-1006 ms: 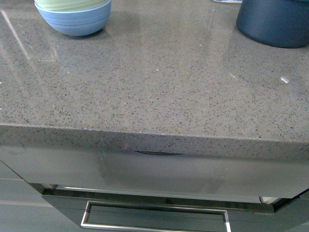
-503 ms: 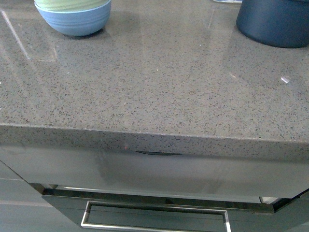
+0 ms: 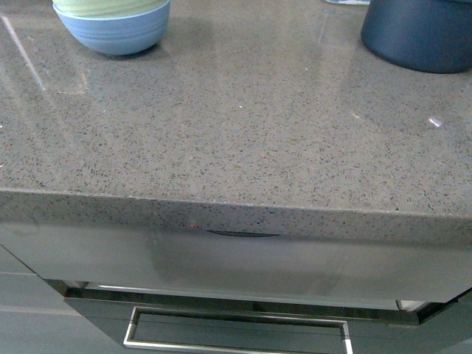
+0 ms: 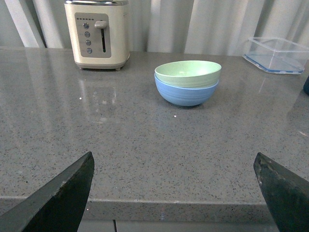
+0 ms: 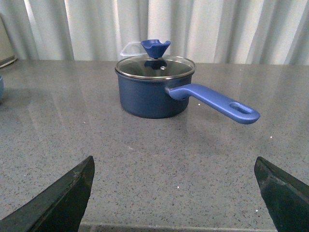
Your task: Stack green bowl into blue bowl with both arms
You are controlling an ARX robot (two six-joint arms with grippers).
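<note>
Jaws agape; toaster [image 4: 97, 34] behind nested bowls [image 4: 187, 82].

The speckled grey countertop [image 3: 243, 133] bears the blue bowl [image 4: 186, 94], toaster [image 4: 98, 33], saucepan [image 5: 152, 92] and clear container [image 4: 275, 54].

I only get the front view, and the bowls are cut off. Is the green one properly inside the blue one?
Observer: Yes; the pale mint-green ridged bowl sits nested upright in the light sky-blue ridged bowl.
Operator: And that dark thing, far right?
Observer: A navy saucepan with a glass lid and a long blue handle.
Operator: Are the grippers holding anything?
Observer: No; the left gripper and the right gripper are both open and empty.
</note>
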